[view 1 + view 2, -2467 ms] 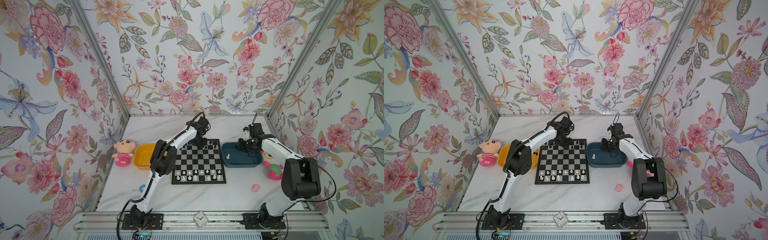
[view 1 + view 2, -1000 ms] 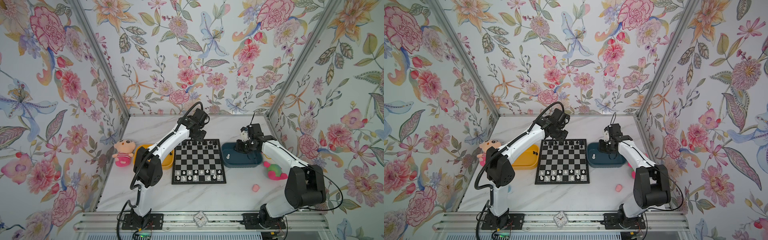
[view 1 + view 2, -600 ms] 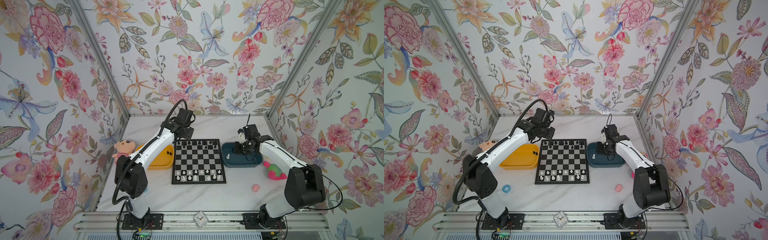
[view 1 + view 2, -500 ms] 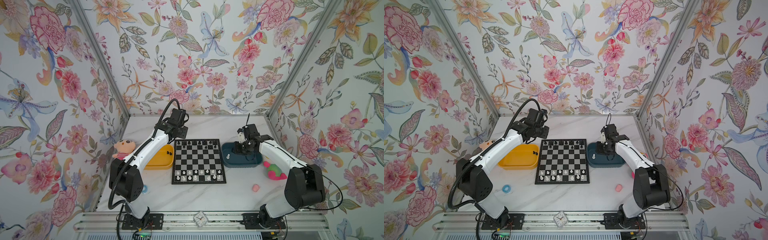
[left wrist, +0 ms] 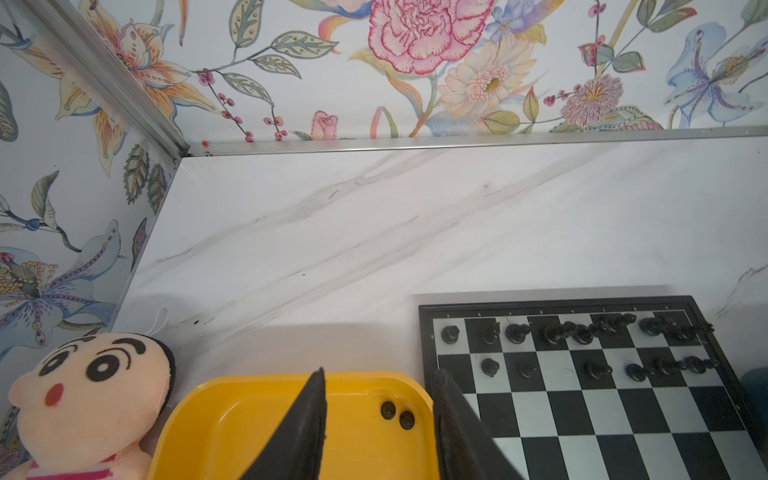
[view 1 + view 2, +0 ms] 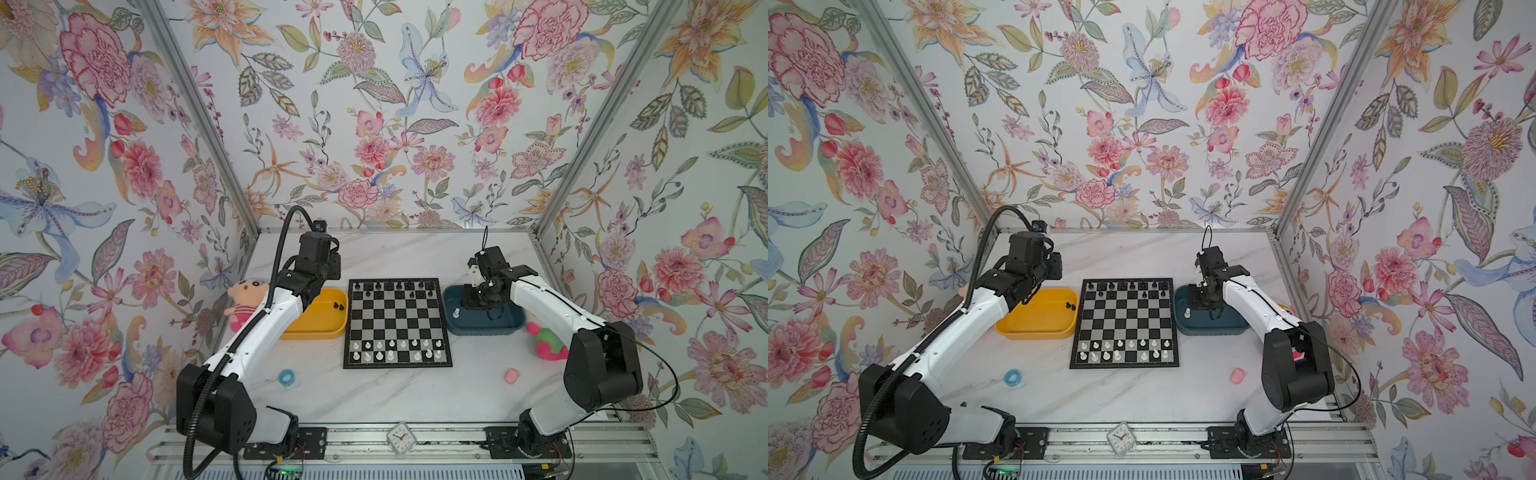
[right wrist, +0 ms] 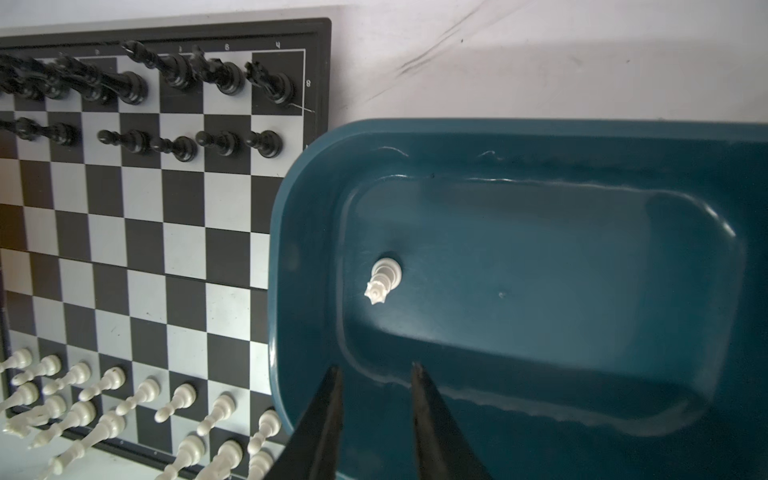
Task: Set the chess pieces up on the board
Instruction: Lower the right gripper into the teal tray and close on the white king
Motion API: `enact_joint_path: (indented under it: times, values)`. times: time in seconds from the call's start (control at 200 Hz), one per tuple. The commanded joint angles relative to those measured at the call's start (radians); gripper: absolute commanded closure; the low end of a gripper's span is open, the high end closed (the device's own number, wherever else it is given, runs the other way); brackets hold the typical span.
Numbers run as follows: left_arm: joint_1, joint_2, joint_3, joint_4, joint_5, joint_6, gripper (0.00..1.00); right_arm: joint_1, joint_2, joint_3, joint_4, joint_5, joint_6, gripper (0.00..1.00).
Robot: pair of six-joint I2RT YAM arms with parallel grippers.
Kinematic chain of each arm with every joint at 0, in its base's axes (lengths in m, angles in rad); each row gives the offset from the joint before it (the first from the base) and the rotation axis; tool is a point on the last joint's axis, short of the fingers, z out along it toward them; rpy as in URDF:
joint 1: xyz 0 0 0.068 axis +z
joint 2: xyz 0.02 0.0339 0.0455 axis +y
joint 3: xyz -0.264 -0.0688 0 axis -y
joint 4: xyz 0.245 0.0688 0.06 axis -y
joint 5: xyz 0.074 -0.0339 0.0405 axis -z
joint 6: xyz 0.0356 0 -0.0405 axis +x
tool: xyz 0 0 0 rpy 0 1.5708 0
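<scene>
Now left claw (image 5: 378, 372) and right claw (image 7: 375, 366) both gape, gripping nothing.

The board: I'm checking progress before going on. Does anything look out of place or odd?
Nothing looks toppled or askew, but the board has empty squares in the black pawn row. Two black pieces sit in the yellow tray, and one white piece stands in the blue tray.
</scene>
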Motion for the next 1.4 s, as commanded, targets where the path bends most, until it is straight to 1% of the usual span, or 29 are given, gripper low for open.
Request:
enact_joint_path:
  times: [0.0,0.195,0.53,0.881,1.016,1.396]
  values:
    - [0.035,-0.019,-0.044,0.069,0.006,-0.031,0.55,0.011,0.029,0.028,-0.035,0.033,-0.014,0.69]
    - [0.052,0.003,-0.057,0.086,0.036,-0.036,0.54,0.028,0.081,0.048,-0.030,0.068,-0.004,0.69]
    - [0.066,0.030,-0.055,0.089,0.062,-0.031,0.54,0.060,0.159,0.081,-0.018,0.073,0.003,0.68]
    - [0.076,0.047,-0.058,0.092,0.084,-0.038,0.54,0.063,0.189,0.082,-0.017,0.087,0.007,0.69]
    - [0.075,0.051,-0.059,0.095,0.087,-0.038,0.55,0.063,0.203,0.088,-0.014,0.089,0.007,0.72]
    - [0.078,0.056,-0.058,0.094,0.097,-0.040,0.55,0.063,0.231,0.102,-0.010,0.079,0.004,0.73]
